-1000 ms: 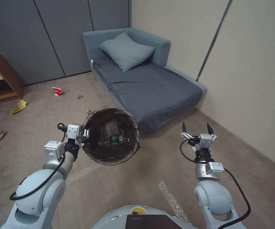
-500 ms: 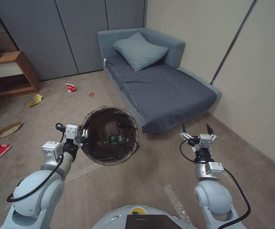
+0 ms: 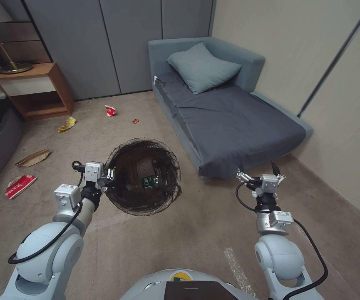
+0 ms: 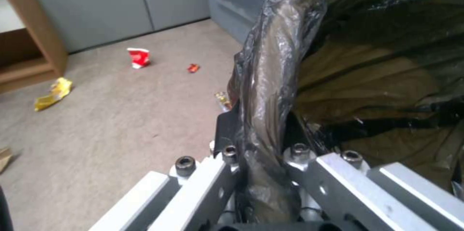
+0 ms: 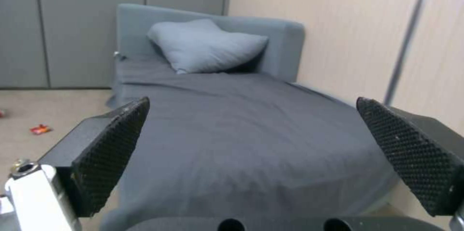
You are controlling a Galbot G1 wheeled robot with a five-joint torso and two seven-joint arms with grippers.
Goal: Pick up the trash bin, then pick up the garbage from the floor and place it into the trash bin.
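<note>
While my left gripper (image 3: 111, 175) clamps the trash bin (image 3: 143, 177) by its bagged rim, the right gripper (image 3: 258, 171) hangs empty, jaws wide.
Litter looks light and crinkly: I'd pinch the red wrapper (image 3: 20, 186) on the floor (image 3: 204, 225) mid-fold.

head view high, wrist views low, sharing sofa (image 3: 229, 108)

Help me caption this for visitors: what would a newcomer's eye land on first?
Most striking is the trash bin, held up in the middle of the head view by the left gripper clamped on its bag-lined rim. Next, the grey sofa with its pillow in the corner. Then scattered garbage on the floor to the left, while the right gripper hangs open.
</note>
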